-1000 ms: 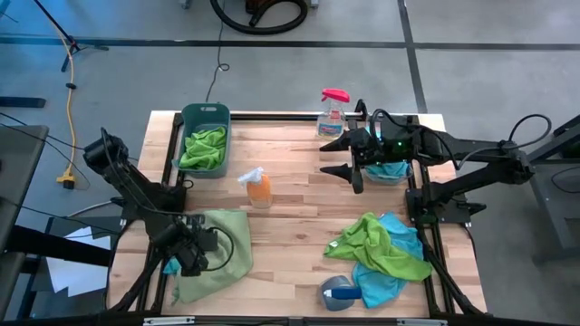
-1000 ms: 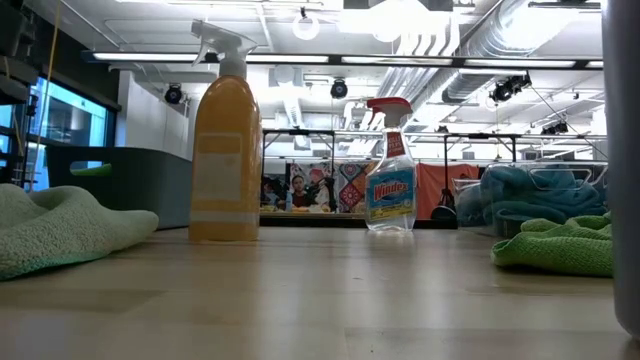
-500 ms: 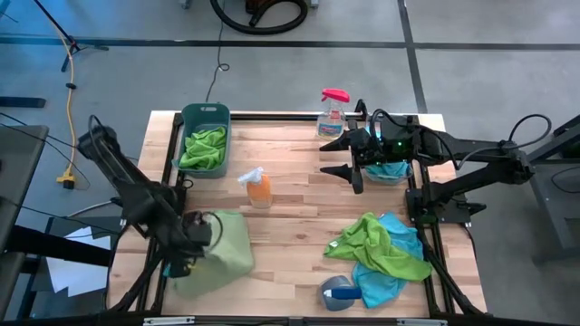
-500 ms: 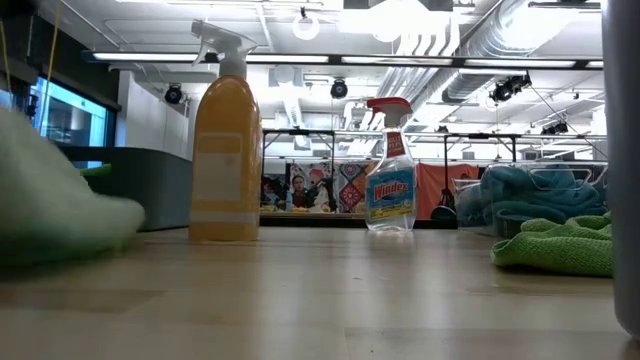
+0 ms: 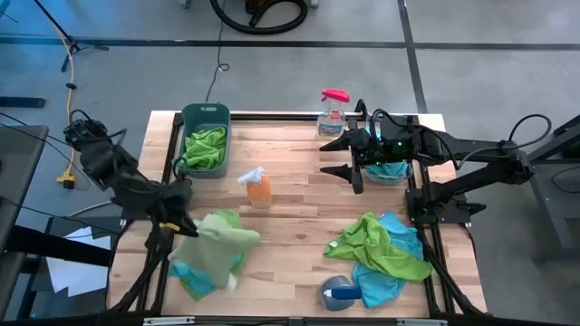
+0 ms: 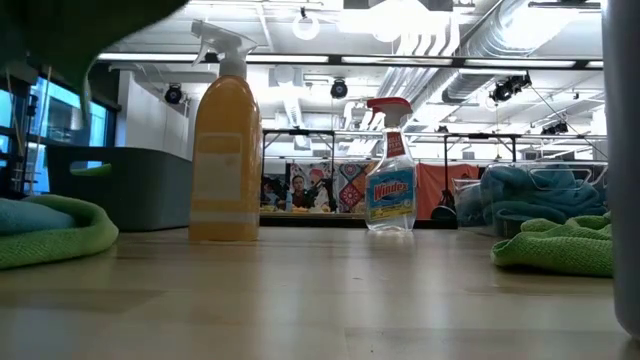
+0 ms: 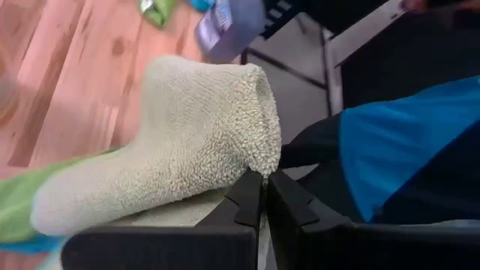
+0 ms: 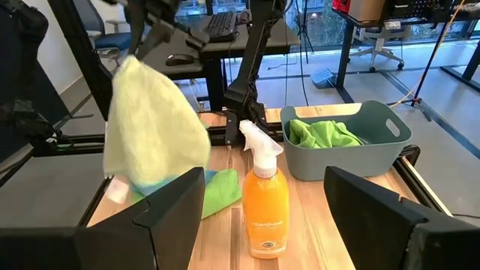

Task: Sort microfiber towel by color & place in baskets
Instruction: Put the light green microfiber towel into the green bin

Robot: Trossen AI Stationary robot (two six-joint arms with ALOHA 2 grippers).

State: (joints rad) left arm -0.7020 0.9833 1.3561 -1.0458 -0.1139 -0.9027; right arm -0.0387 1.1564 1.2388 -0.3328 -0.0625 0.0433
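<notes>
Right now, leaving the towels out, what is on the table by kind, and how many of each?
Baskets: 2 (teal basket, clear basket)
Standing spray bottles: 3 (orange bottle, red-capped bottle, blue-grey bottle)
Bottles lying down: 0
Total: 5

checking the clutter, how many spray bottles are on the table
3: orange bottle mid-table by the teal basket, clear red-capped bottle at the far edge, and one standing at the near edge, beside towels.
</notes>
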